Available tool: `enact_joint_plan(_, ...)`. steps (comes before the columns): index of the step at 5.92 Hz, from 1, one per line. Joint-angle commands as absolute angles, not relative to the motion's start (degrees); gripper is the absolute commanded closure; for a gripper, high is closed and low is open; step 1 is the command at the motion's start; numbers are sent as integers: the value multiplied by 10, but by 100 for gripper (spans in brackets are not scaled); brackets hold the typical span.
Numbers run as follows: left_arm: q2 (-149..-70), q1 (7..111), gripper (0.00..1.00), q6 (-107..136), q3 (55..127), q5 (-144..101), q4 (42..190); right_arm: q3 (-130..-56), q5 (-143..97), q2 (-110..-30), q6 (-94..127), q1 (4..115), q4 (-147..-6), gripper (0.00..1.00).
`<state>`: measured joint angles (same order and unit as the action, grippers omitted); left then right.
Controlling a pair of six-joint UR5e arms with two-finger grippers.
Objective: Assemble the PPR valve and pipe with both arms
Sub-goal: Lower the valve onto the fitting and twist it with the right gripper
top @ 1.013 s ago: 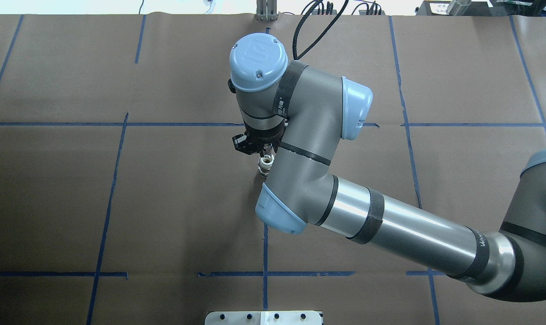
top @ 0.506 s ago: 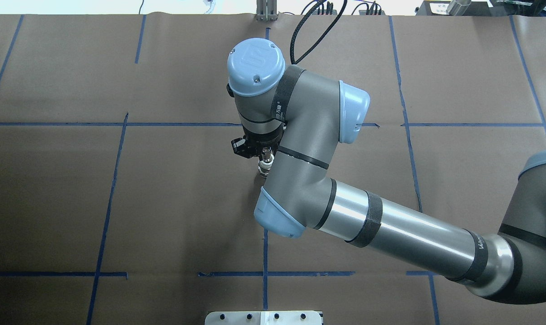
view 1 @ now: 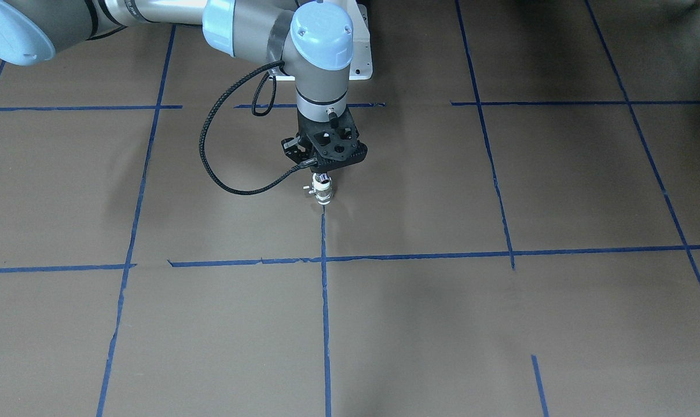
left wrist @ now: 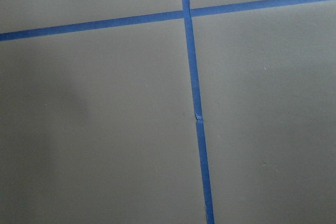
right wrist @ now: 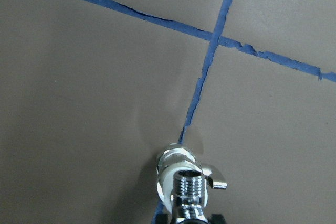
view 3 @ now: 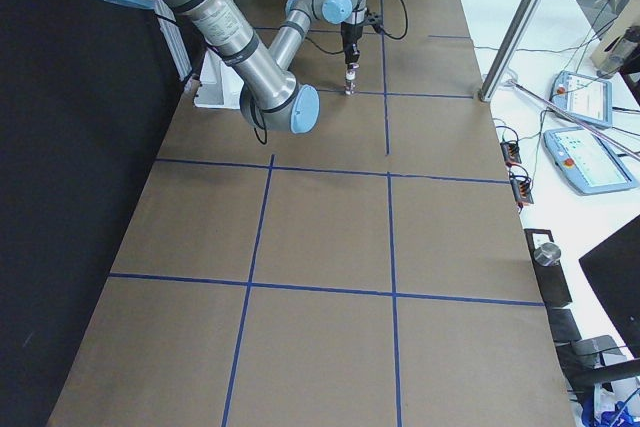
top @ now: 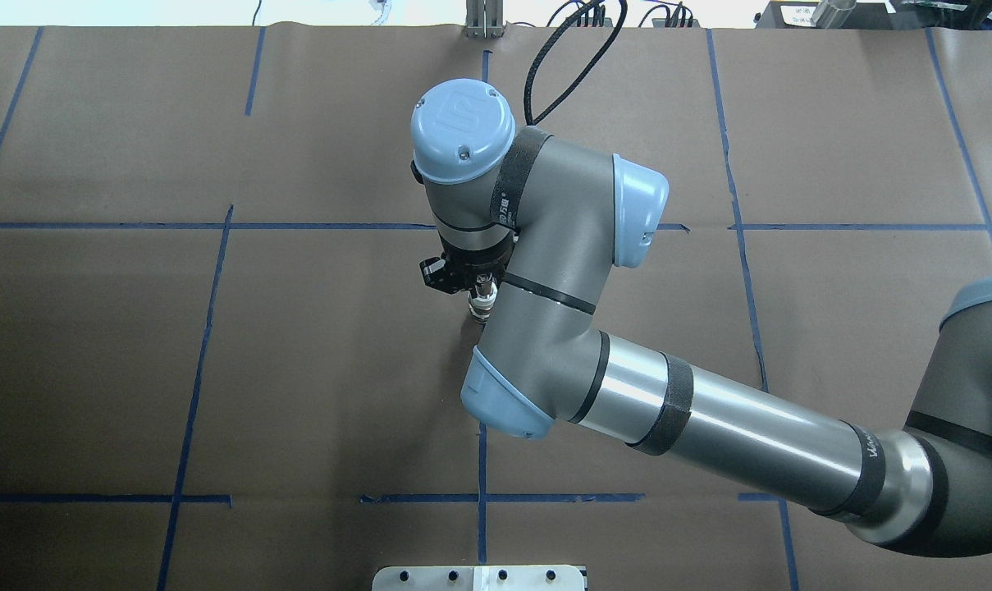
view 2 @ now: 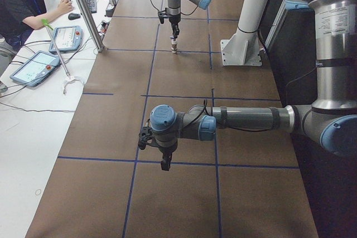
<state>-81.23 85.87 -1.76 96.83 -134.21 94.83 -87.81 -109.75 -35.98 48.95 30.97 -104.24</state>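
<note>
The PPR valve (view 1: 324, 199) stands upright on the brown table at a blue tape line, white-ringed with a small side handle (right wrist: 216, 183). The chrome pipe (right wrist: 187, 187) sits on top of it, threaded end down. My right gripper (view 1: 323, 172) points straight down and is shut on the pipe. In the overhead view the valve (top: 481, 305) peeks out beside my right wrist. My left gripper (view 2: 165, 164) hangs over bare table far from the parts. It is open. The left wrist view shows only table and tape.
A black cable (view 1: 211, 155) loops from my right wrist over the table. The white pedestal (view 2: 240, 54) stands at the robot side. An operator (view 2: 22, 4) sits beyond the far edge with tablets (view 2: 33, 68) and a metal post (view 2: 83, 9).
My right wrist has shifted slightly toward the robot. The valve and pipe stay in the same spot.
</note>
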Motion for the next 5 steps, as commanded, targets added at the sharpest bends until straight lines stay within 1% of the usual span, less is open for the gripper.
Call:
enact_joint_plan(1,-813,859,0,-18,969,-1342,948,-876,-1096,-366,490,308,-1042,100)
enact_joint_plan(3,-813,859,0,-18,969,-1342,948,-873,-1095,-365,490,308,-1040,97)
enact_joint_plan(4,-813,859,0,-18,969,-1342,948,-872,-1096,-365,489,308,-1040,85)
enact_joint_plan(5,-813,859,0,-18,968,-1342,948,-871,-1096,-364,490,308,-1040,78)
